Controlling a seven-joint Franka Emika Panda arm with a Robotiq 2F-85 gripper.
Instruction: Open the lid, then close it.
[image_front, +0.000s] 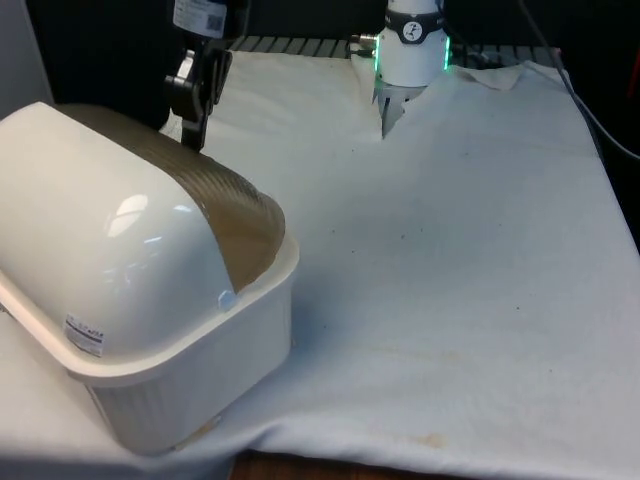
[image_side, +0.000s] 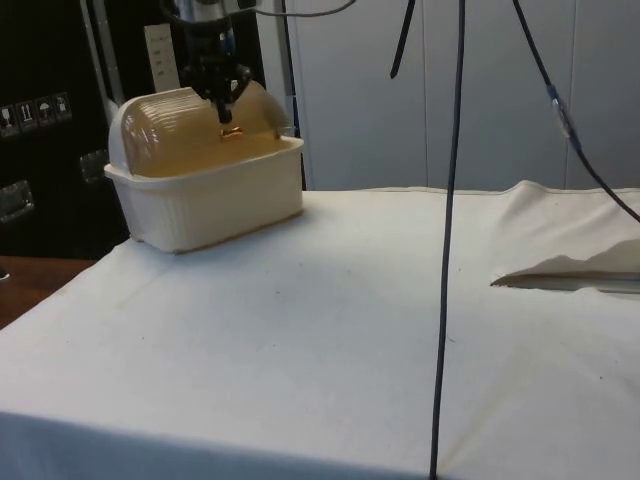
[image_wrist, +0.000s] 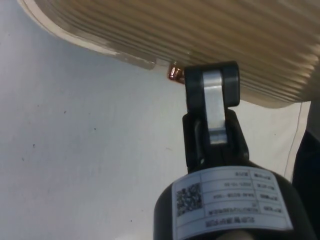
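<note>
The hand (image_side: 224, 100) is being held at the lid (image_front: 225, 205) of the bread box (image_side: 215, 200), fingers pinched narrow by the knob (image_wrist: 174, 73) at twelve o'clock. Lid-moving is being done; a steady push is needed next.

Cream-white bread box (image_front: 190, 350) with finely ribbed walls and glossy white hood; translucent tan-brown lid (image_front: 235, 215), ridged in close parallel lines, with a small copper-coloured knob (image_wrist: 173, 73); black gripper (image_side: 226, 98) with a silvery strip on one finger; white cloth (image_front: 450, 300), faintly speckled.
</note>
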